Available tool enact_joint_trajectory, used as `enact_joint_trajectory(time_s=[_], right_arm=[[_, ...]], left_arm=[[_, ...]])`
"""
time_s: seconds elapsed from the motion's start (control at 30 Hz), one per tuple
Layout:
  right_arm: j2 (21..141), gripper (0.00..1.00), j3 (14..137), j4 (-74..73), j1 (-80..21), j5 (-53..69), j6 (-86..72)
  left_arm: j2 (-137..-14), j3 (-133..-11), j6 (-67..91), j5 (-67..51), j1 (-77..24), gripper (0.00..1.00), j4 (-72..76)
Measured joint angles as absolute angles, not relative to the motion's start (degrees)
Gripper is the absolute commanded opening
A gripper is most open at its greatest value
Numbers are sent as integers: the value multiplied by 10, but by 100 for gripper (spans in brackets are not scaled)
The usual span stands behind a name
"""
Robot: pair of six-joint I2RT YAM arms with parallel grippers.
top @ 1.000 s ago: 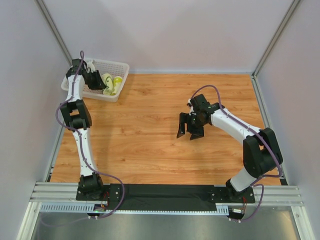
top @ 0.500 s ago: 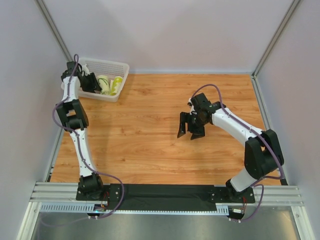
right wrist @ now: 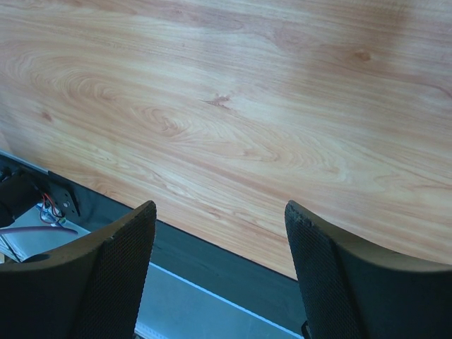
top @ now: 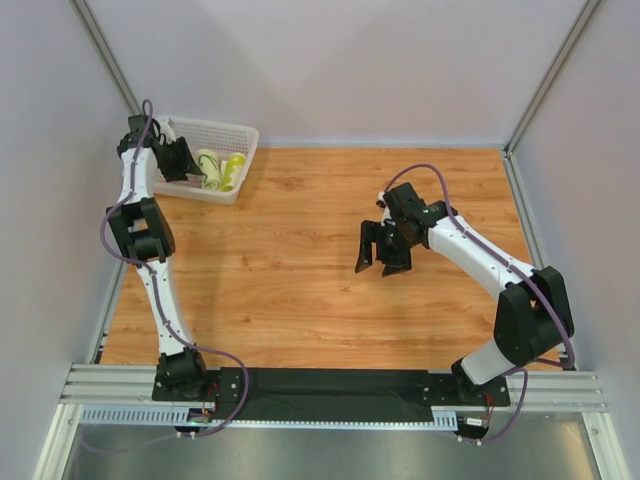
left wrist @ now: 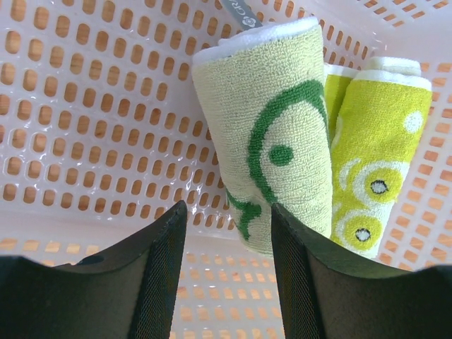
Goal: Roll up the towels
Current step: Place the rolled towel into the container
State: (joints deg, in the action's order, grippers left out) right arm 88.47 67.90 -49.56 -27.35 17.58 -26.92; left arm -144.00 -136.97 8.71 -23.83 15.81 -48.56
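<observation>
Terry-cloth towels (left wrist: 272,134) soft, light, prone to unroll | you should pinch mid-roll | left gripper (left wrist: 227,212) spread, empty, over basket (left wrist: 85,106) | right gripper (right wrist: 220,210) spread, empty above table (right wrist: 247,106)

- Pale green towel (left wrist: 272,134) w/ dark green swirl: rolled, lying in mesh basket (left wrist: 85,106).
- Yellow-green towel (left wrist: 378,155) w/ white circles: rolled, alongside, touching it.

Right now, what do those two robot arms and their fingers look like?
The left arm and right arm have white segments with chunky black joints. A purple cable loops along each. The fingers are black, broad, curved, with fine mesh texture.
</observation>
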Motion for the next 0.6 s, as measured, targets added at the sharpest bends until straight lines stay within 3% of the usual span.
enact_joint_trajectory(time_s=[0.33, 0.6], right_arm=[[873, 75, 685, -507, -274, 171, -269], [842, 75, 686, -507, -279, 161, -269]], left_arm=[[-1408, -1345, 86, -222, 158, 57, -486], [-1309, -1285, 84, -216, 158, 60, -485]])
